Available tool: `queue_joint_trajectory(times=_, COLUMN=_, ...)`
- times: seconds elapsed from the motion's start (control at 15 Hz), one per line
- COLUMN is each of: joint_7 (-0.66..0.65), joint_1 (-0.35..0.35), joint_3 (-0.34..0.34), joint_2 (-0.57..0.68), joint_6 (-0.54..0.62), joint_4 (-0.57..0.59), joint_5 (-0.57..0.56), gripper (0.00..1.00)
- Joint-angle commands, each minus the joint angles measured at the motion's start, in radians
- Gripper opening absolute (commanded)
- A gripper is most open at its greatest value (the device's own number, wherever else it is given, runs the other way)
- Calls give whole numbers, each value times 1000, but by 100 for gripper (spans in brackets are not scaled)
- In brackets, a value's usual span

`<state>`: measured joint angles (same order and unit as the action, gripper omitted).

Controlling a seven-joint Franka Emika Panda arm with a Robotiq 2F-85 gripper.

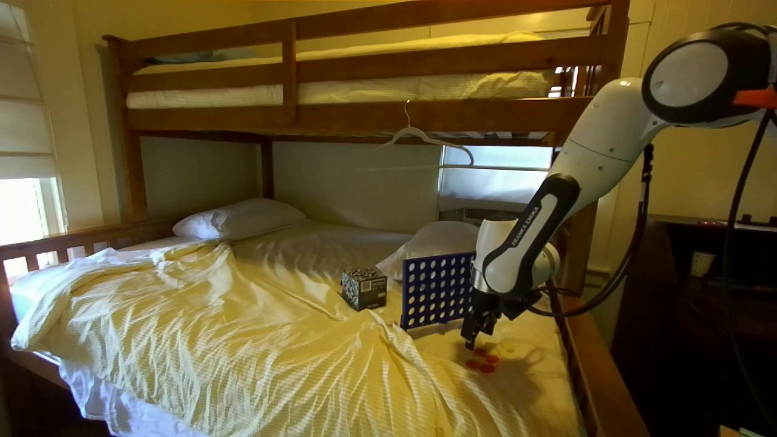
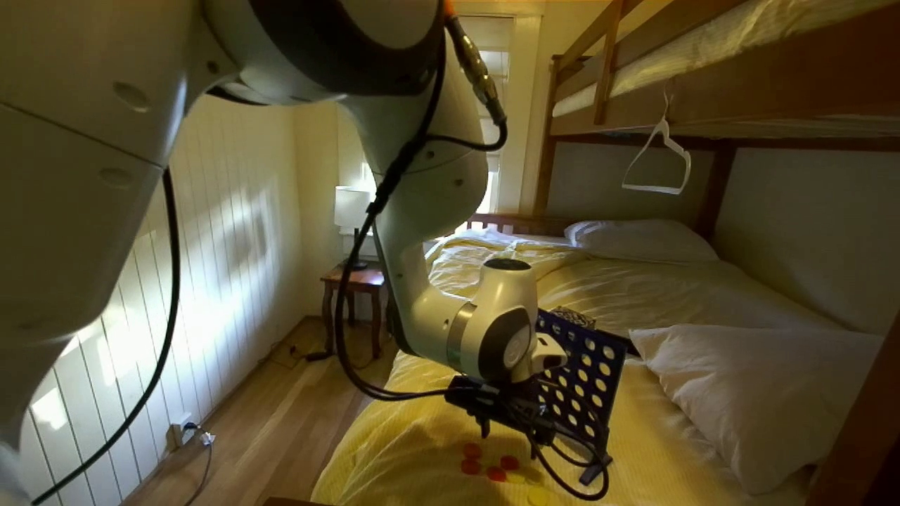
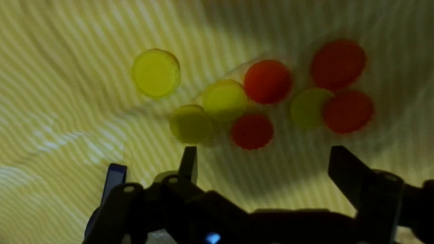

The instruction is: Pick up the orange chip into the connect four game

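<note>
Bunk bed [image 1: 340,117] stands across both exterior views, yellow striped bedding [image 1: 243,340] spread over its lower level. I have the Franka Panda arm [image 1: 601,145] angled down over that bedding. Near its wrist, the blue Connect 4 board [image 1: 437,290] stands upright, its rows of round holes showing pale. My Robotiq gripper [image 3: 264,150] hangs above the bed near the board, jaws well apart, striped fabric visible between them. A dark patterned box [image 1: 364,289] rests on the bed. Smallest, I count 4 orange-red chips [image 3: 268,81] and 4 yellow chips [image 3: 156,73] lying on the bedding, just past the jaws in the wrist view; the rightmost orange-red chip overlaps a yellow chip.
</note>
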<state>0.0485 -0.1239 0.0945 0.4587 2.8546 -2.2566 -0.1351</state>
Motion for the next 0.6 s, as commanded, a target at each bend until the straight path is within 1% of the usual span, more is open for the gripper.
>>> queue_joint_trajectory(times=0.0, joint_7=36, joint_1=-13, joint_3=-10, joint_2=72, joint_6=1, joint_4=71, joint_5=22, gripper=96)
queue_joint_trajectory(times=0.07, joint_7=38, joint_1=-15, joint_3=-12, joint_2=83, joint_6=-1, joint_4=81, joint_5=23, gripper=90)
queue_joint_trajectory(times=0.13, joint_7=40, joint_1=-16, joint_3=-12, joint_2=92, joint_6=-3, joint_4=91, joint_5=22, gripper=88)
queue_joint_trajectory(times=0.2, joint_7=44, joint_1=-19, joint_3=-15, joint_2=101, joint_6=-5, joint_4=99, joint_5=23, gripper=82)
queue_joint_trajectory(times=0.27, joint_7=47, joint_1=-21, joint_3=-16, joint_2=110, joint_6=-6, joint_4=108, joint_5=23, gripper=83)
queue_joint_trajectory(times=0.33, joint_7=48, joint_1=-20, joint_3=-15, joint_2=117, joint_6=-9, joint_4=115, joint_5=21, gripper=81)
queue_joint_trajectory(times=0.47, joint_7=54, joint_1=-20, joint_3=-15, joint_2=128, joint_6=-16, joint_4=126, joint_5=19, gripper=82)
queue_joint_trajectory(times=0.53, joint_7=69, joint_1=-28, joint_3=-25, joint_2=130, joint_6=-30, joint_4=131, joint_5=22, gripper=90)
